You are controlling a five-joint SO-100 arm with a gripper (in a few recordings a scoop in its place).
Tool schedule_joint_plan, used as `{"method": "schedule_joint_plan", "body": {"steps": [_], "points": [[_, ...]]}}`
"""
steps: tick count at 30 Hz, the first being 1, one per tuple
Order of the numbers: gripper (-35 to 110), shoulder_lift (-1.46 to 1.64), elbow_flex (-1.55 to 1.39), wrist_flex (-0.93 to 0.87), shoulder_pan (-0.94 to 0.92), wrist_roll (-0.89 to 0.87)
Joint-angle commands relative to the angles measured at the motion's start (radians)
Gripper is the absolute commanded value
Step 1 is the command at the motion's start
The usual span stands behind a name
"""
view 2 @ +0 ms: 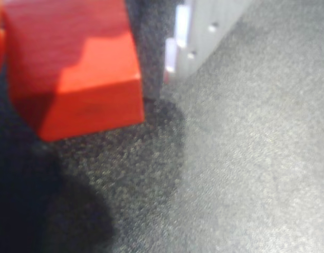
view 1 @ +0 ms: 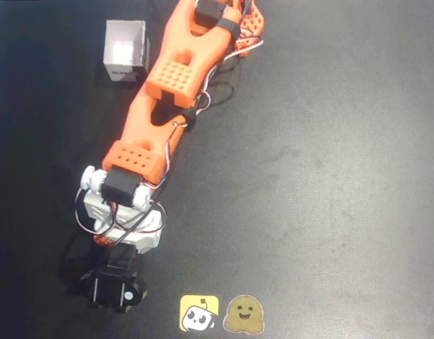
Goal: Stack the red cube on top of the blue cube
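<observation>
Arm links [view 1: 176, 78]: showing bright orange plastic, boxy, with grids of small round holes.
Motors [view 1: 121, 185]: sitting as black blocks between the orange sections.
Wrist part [view 1: 125, 224]: appearing white, rounded, with a white knob at one side.
Cables [view 1: 203, 99]: running thin, black, white and red, looping along the links.
End effector [view 1: 114, 288]: looking black in the overhead view.
Finger [view 2: 204, 31]: showing pale grey with small screws.
</observation>
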State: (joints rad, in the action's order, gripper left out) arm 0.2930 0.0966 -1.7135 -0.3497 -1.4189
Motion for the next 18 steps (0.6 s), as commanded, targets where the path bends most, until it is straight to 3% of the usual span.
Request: {"method": "schedule_joint_plan", "body": {"steps": [1, 12, 18], "points": [[20, 0.008, 0.074, -0.091, -0.008, 0.005], [1, 0.002, 0.074, -0.091, -0.025, 0.008], [0, 0.025, 0.06, -0.091, -0.026, 0.006]]}}
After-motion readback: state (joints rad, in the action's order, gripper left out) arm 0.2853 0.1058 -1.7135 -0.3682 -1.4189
